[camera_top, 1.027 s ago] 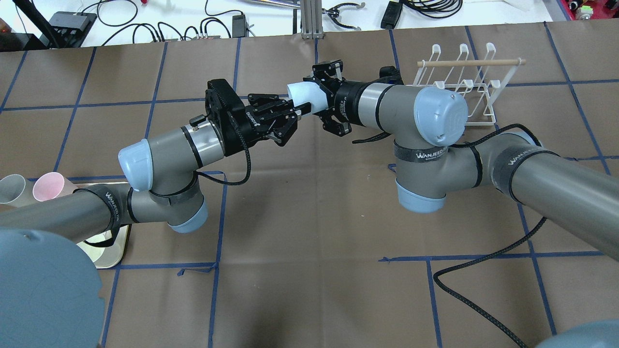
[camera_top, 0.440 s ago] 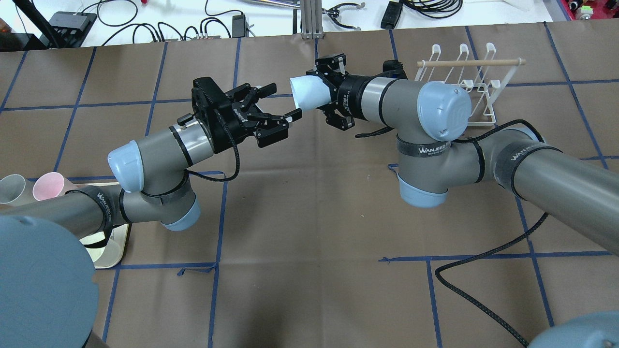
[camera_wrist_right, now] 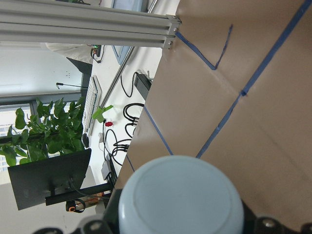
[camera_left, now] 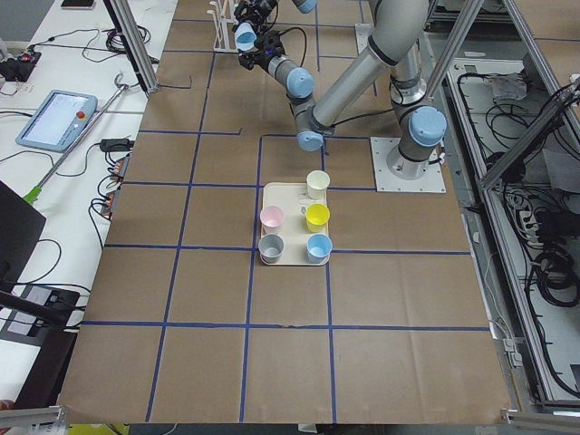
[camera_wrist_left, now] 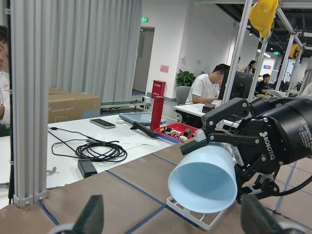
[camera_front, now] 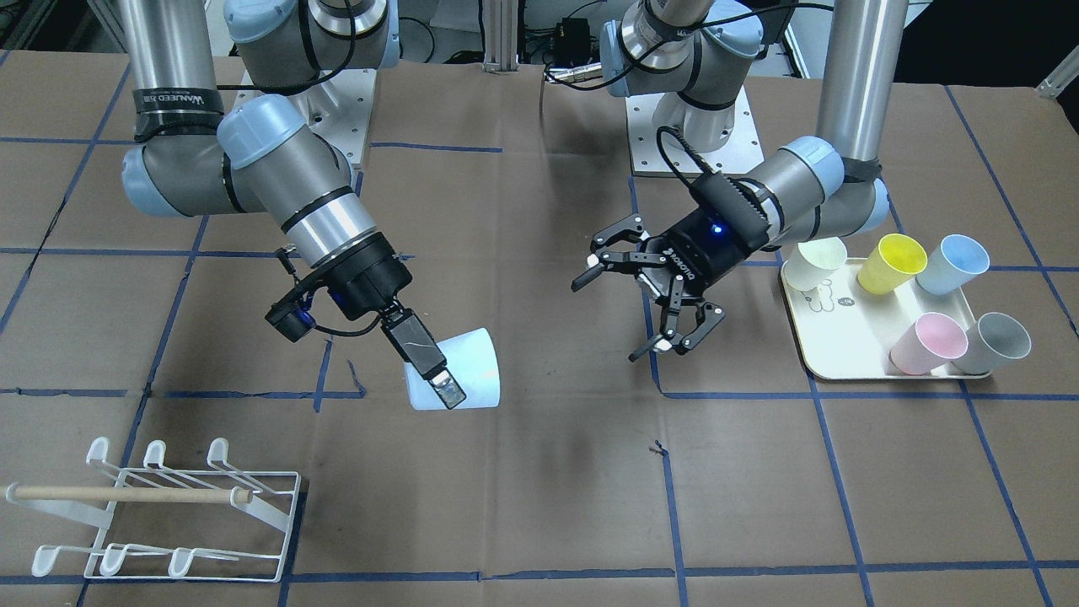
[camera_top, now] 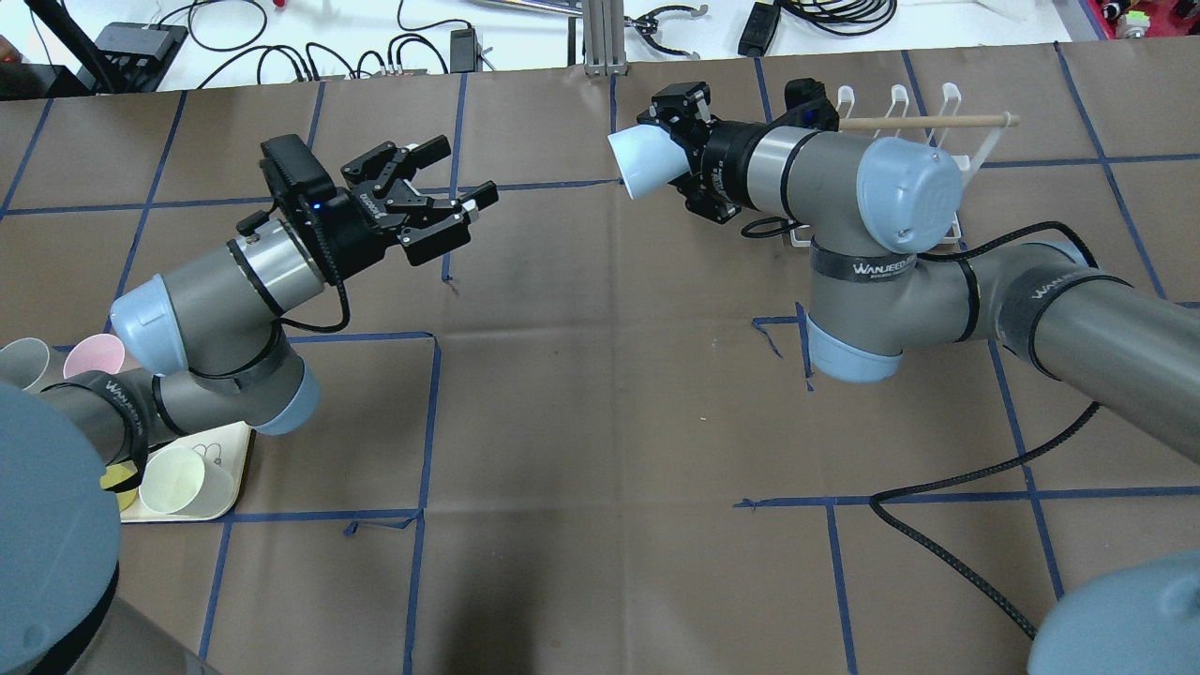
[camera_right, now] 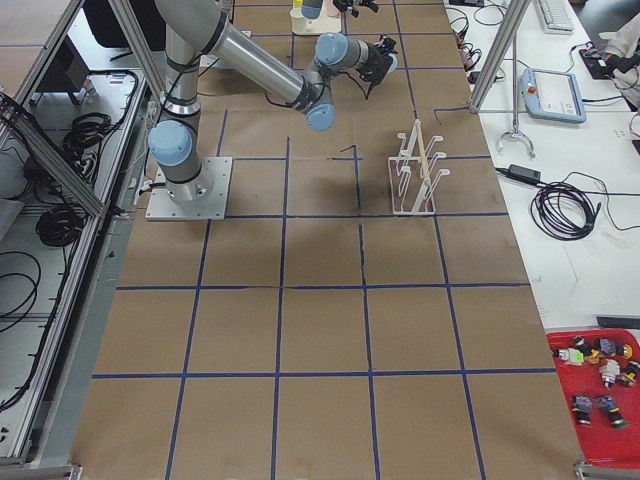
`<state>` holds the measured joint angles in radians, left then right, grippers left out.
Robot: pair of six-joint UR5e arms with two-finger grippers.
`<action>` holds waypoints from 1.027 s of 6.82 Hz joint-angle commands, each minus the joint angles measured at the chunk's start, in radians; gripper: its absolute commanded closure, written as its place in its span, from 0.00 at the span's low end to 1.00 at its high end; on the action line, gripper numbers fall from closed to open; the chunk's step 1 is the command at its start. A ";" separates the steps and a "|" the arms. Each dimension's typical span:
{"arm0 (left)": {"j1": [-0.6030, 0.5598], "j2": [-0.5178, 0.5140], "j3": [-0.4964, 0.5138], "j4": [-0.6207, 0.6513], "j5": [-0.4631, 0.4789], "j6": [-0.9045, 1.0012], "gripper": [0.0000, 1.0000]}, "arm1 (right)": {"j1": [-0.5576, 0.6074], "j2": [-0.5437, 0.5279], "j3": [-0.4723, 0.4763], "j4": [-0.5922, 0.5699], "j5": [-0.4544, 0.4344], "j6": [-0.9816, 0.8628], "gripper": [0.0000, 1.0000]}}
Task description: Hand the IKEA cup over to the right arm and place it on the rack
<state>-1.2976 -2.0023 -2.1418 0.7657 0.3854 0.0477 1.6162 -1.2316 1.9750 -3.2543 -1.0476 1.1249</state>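
At upper centre, the cup (camera_top: 639, 161) is gripped by fingers of the right gripper (camera_top: 671, 152).
Fingers of the left gripper (camera_top: 461, 172) are spread clear, so the rack (camera_top: 937, 120) can be reached.

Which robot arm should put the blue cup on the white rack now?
The right. The right gripper is shut on the pale blue cup, and the rack sits on its side of the table. The left gripper is open and empty, nearer the tray.
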 commanded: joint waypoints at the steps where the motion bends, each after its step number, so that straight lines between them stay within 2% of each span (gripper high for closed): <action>1: 0.029 -0.001 0.066 -0.099 0.085 -0.025 0.00 | -0.094 0.001 -0.047 0.001 -0.062 -0.560 0.93; 2: 0.018 -0.004 0.132 -0.200 0.163 -0.025 0.00 | -0.108 0.009 -0.073 -0.001 -0.109 -0.805 0.93; 3: -0.005 -0.006 0.169 -0.323 0.264 -0.022 0.00 | -0.113 0.035 -0.118 -0.001 -0.159 -0.924 0.94; 4: -0.056 0.003 0.189 -0.447 0.423 -0.023 0.00 | -0.131 0.076 -0.187 -0.001 -0.204 -1.029 0.94; 5: -0.122 0.037 0.216 -0.606 0.649 -0.022 0.00 | -0.157 0.117 -0.253 -0.002 -0.212 -1.156 0.94; 6: -0.190 0.090 0.279 -0.876 0.881 -0.017 0.00 | -0.176 0.151 -0.292 -0.008 -0.224 -1.213 0.94; 7: -0.228 0.115 0.336 -1.092 1.037 -0.017 0.00 | -0.205 0.182 -0.307 -0.013 -0.226 -1.217 0.94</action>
<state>-1.4690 -1.9252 -1.8701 -0.0674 1.2103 0.0291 1.4410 -1.0874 1.6990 -3.2622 -1.2657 -0.0550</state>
